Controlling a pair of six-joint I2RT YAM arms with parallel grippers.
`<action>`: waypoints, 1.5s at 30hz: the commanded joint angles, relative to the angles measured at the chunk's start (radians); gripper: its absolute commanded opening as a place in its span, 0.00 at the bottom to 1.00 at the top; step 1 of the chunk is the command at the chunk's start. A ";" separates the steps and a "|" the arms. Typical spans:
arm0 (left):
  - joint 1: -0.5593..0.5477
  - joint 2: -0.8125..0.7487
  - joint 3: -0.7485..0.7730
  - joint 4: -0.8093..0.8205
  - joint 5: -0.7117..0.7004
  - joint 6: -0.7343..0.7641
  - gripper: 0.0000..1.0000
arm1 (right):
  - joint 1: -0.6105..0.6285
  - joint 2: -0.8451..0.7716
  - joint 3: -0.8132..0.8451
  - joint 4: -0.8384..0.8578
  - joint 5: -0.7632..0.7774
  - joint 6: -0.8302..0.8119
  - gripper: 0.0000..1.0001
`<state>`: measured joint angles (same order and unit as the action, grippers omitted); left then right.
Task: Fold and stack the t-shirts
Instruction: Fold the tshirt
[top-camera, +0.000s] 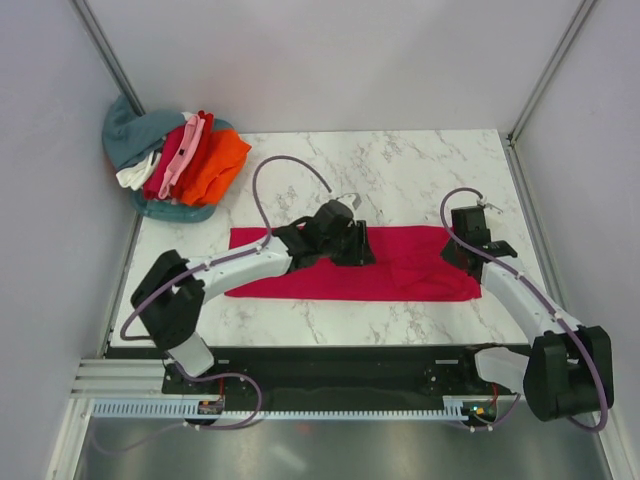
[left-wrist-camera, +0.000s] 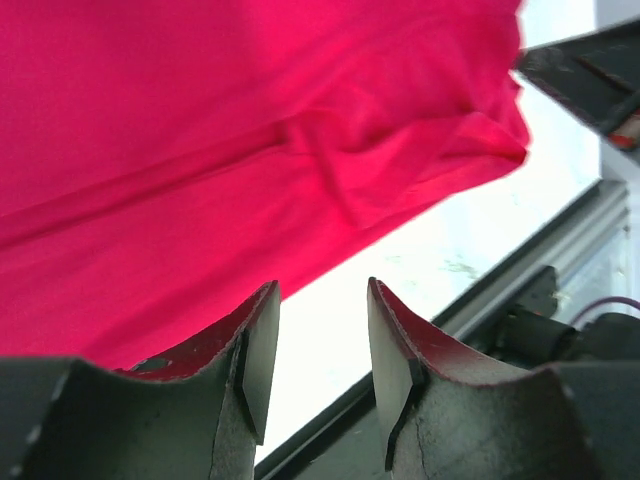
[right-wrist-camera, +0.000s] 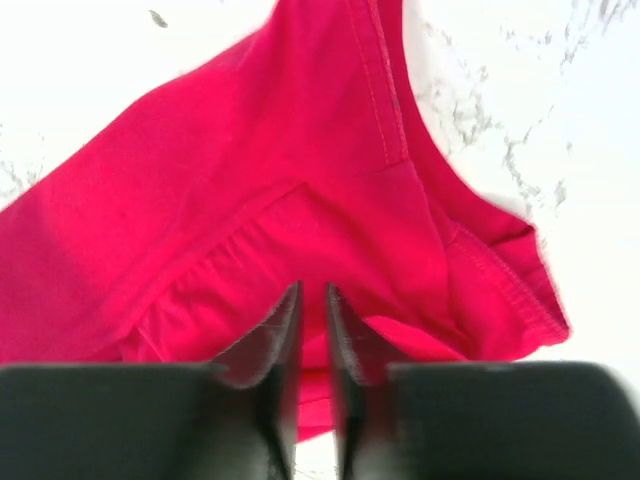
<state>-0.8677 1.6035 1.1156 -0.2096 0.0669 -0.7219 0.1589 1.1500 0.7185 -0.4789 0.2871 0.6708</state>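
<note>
A crimson-magenta t-shirt (top-camera: 410, 272) lies as a long flat strip across the middle of the marble table (top-camera: 400, 170). My left gripper (top-camera: 358, 248) hovers over the strip's middle. Its jaws are partly open and empty in the left wrist view (left-wrist-camera: 322, 300), with the shirt (left-wrist-camera: 250, 120) beyond them. My right gripper (top-camera: 463, 250) is at the strip's right end. In the right wrist view (right-wrist-camera: 313, 292) its jaws are nearly together, their tips above the wrinkled cloth (right-wrist-camera: 300, 170) near a stitched hem. A pile of other t-shirts, orange (top-camera: 218, 162), red, pink and white, sits at the back left.
The pile rests in a teal-grey container (top-camera: 128, 125) at the table's back left corner. Grey walls enclose the table on three sides. A metal rail (top-camera: 300, 405) and both arm bases run along the near edge.
</note>
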 joint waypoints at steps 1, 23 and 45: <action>-0.060 0.104 0.108 0.018 0.047 -0.082 0.48 | -0.004 0.063 0.030 0.042 0.029 0.029 0.18; -0.137 0.392 0.280 0.024 0.080 -0.163 0.46 | -0.004 -0.073 -0.185 0.065 -0.118 0.092 0.00; -0.148 0.463 0.302 0.021 -0.003 -0.205 0.41 | -0.004 -0.159 -0.177 0.013 -0.114 0.095 0.00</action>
<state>-1.0031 2.0560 1.3888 -0.2077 0.1028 -0.8890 0.1570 1.0214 0.5346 -0.4576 0.1585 0.7498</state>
